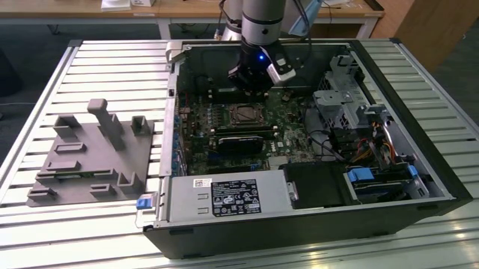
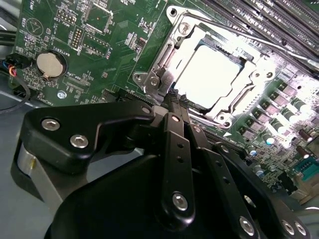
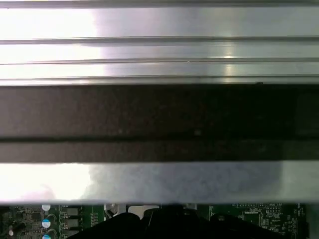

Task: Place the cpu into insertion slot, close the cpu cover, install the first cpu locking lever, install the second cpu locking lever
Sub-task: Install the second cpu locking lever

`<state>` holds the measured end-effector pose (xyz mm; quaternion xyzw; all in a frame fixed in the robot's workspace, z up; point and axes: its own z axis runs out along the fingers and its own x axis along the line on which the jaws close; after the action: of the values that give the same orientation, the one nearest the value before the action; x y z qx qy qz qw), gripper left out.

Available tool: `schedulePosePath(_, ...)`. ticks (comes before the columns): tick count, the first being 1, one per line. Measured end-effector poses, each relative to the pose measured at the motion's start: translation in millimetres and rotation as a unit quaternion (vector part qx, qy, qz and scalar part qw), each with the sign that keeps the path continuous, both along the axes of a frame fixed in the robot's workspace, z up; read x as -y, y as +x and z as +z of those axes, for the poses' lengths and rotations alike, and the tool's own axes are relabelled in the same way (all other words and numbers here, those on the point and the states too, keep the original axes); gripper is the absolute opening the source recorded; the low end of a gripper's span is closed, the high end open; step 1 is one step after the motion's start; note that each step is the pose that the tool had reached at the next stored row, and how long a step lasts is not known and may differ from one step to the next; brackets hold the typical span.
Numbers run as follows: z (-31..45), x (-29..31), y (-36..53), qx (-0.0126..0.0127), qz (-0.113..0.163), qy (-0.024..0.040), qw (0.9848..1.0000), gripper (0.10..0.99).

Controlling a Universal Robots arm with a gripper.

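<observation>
Silvery cpu [image 2: 209, 74] sits in slot [image 2: 169, 107] w/ cover [image 2: 246, 94] down over it, just ahead of gripper [image 2: 174, 99].
Fingers pinched together, holding nothing, tips by cover's corner, probably for lever work.

The arm [image 1: 262, 17] is a silver-grey tube with a dark band above a black wrist, where a small blue light glows beside a silver-and-black box. In the second wrist view the gripper [image 2: 175, 102] is matte black, built of rounded linkage bars pinned with bright silver screws.
</observation>
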<state>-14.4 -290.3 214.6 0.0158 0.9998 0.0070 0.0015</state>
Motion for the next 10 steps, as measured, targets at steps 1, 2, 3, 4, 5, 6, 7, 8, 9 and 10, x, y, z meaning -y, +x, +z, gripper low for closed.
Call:
schedulePosePath(1,1.4,0.0,0.0,0.0,0.0,0.0,1.0,0.106)
schedulePosePath(2,3.1,0.0,0.0,0.0,0.0,0.0,1.0,0.106)
schedulePosePath(3,5.3,0.0,0.0,0.0001,0.0,0.0001,1.0,0.106)
schedulePosePath(4,8.4,0.0,0.0,0.0,0.0,0.0,1.0,0.106)
schedulePosePath(5,11.8,0.0,0.0,0.0,0.0,0.0,1.0,0.106)
schedulePosePath(6,14.0,0.0,0.0,0.0,0.0,0.0,1.0,0.106)
schedulePosePath(7,15.2,0.6,0.1,0.0,0.0,-0.0001,1.0,0.106)
schedulePosePath(8,15.2,1.5,0.1,0.0,0.0,0.0,1.0,0.106)
schedulePosePath(9,15.2,4.8,0.0,-0.0001,0.0,-0.0001,1.0,0.106)
schedulePosePath(10,15.2,7.0,0.0,-0.0001,0.0,-0.0001,1.0,0.106)
